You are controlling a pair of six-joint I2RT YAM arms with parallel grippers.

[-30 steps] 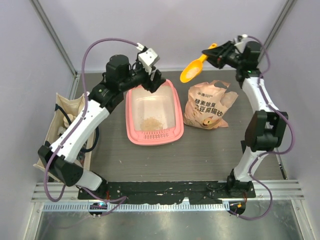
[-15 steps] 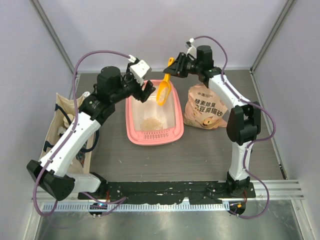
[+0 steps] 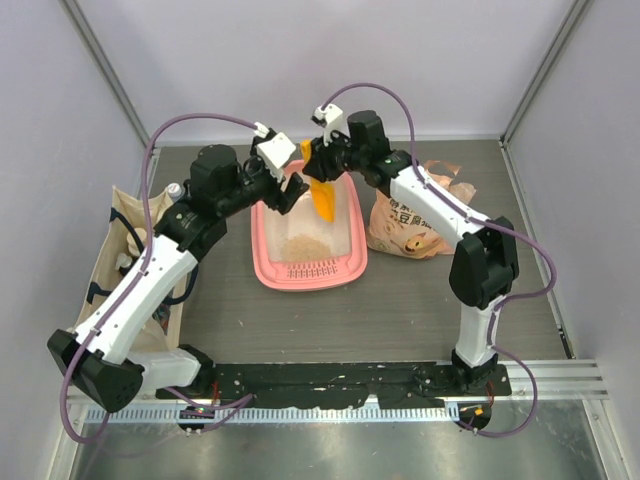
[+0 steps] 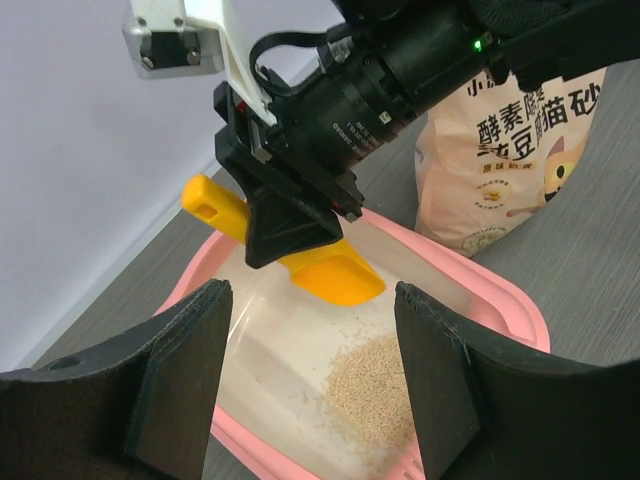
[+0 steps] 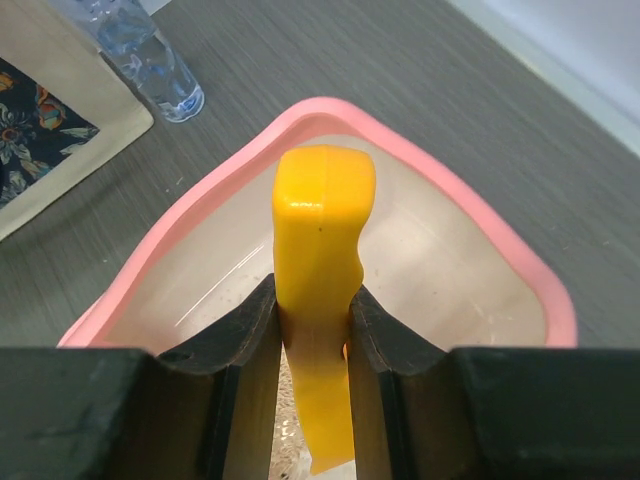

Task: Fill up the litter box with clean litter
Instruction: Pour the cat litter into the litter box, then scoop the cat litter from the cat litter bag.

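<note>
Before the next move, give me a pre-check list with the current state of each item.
1. Right gripper shut on scoop handle: ok.
2. Scoop over litter box, bowl pointing down: ok.
3. Scoop fully emptied: cannot tell, the bowl's inside faces away.
4. Left gripper open, holding nothing, apart from scoop: ok.
5. Clean litter level: not ok, one small pile, floor mostly bare.
6. Bag mouth reachable: cannot tell, the right arm crosses it.
</note>
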